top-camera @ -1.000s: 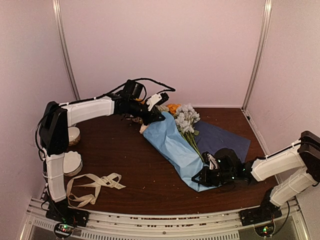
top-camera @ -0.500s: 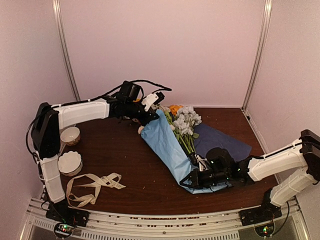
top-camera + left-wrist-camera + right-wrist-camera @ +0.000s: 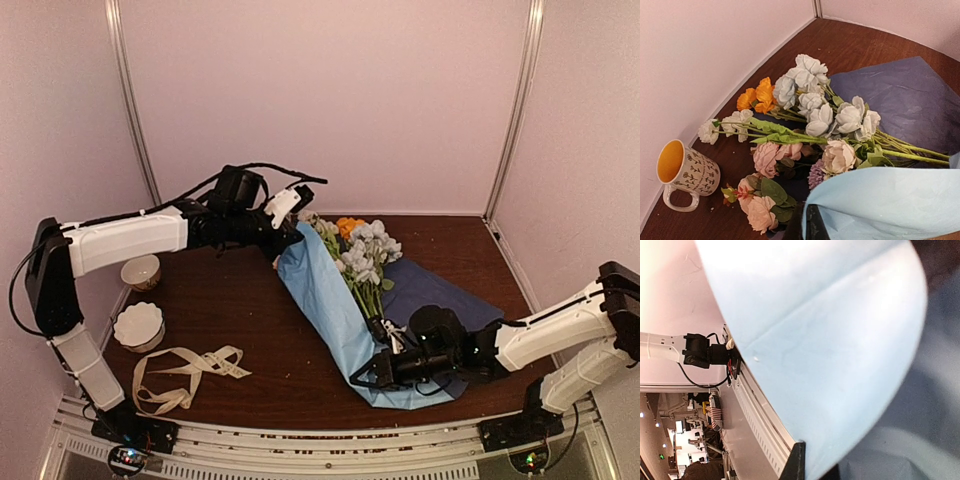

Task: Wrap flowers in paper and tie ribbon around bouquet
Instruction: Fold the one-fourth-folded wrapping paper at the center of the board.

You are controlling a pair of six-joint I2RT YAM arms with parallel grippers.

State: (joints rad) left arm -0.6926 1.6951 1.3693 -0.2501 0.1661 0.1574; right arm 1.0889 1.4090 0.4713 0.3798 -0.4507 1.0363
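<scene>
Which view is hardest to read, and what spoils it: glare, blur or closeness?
Right wrist: the paper fills the frame at close range, soft and washed out at upper left. Left wrist: flowers sharp, evenly lit. Top external: even pinkish light.

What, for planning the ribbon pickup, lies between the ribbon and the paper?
Nothing: between ribbon and paper the tabletop is bare, per the top view.

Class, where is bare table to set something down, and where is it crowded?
Free: bare table between ribbon and paper; also the far right corner behind the paper. Crowded: left edge with mug, bowl and ribbon; flowers on the paper.
</scene>
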